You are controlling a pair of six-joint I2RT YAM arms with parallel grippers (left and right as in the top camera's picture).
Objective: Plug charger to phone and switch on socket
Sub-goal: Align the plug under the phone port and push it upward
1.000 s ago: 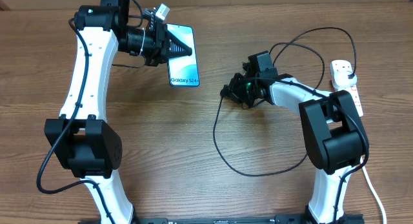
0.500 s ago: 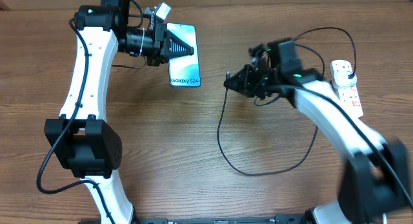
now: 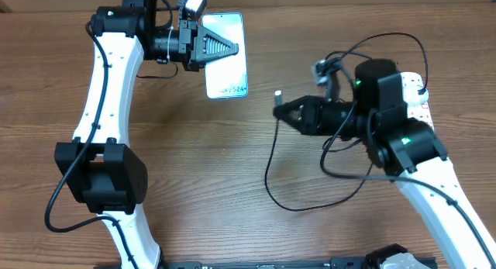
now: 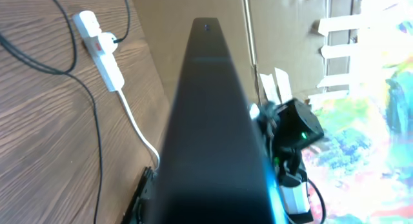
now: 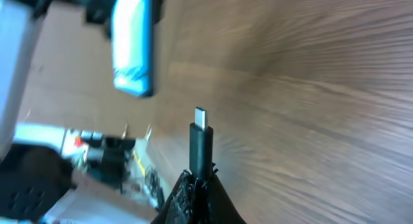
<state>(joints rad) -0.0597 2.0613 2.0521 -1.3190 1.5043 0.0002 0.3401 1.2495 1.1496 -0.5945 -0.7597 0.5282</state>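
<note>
My left gripper is shut on the phone and holds it off the table at the back; its screen looks pale in the overhead view. In the left wrist view the phone's dark edge fills the middle. My right gripper is shut on the charger's black connector, held up right of the phone. In the right wrist view the connector stands out of my gripper, its metal tip toward the phone, with a gap between. The white socket lies at the right, partly hidden by my right arm.
The black charger cable hangs from my right gripper and loops over the table's middle and back right. In the left wrist view the socket shows with a plug in it and its thick white cord running off.
My left gripper has lifted the phone off the table and tilted it. My right arm has risen with the connector, which now points up and to the back.
</note>
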